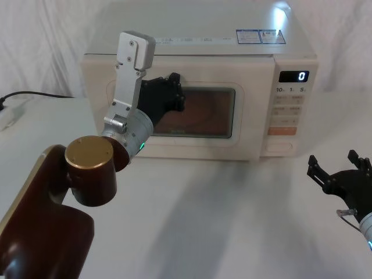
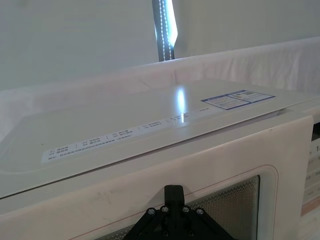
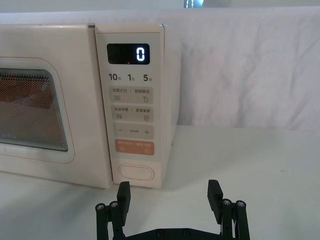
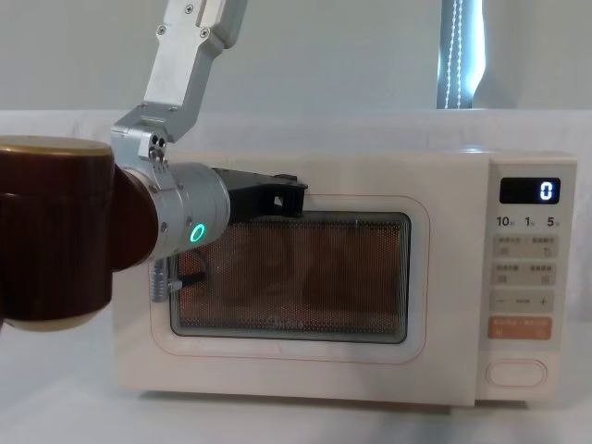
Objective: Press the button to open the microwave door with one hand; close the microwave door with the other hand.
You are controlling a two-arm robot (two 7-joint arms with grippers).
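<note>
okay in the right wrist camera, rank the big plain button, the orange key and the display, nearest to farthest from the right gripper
From the right gripper, low in front of the control panel:
1. The button, at the panel's bottom.
2. The orange key, just above the button.
3. The display, at the panel's top.

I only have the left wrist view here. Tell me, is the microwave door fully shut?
Observer: No. In the head view the microwave door sits slightly out from the control panel.
Operator: Where is the other arm?
Observer: The right gripper is low in front of the button, open and apart from it.
Operator: And where on the door am I?
Observer: In the chest view the left gripper is at the upper left part of the window.
</note>
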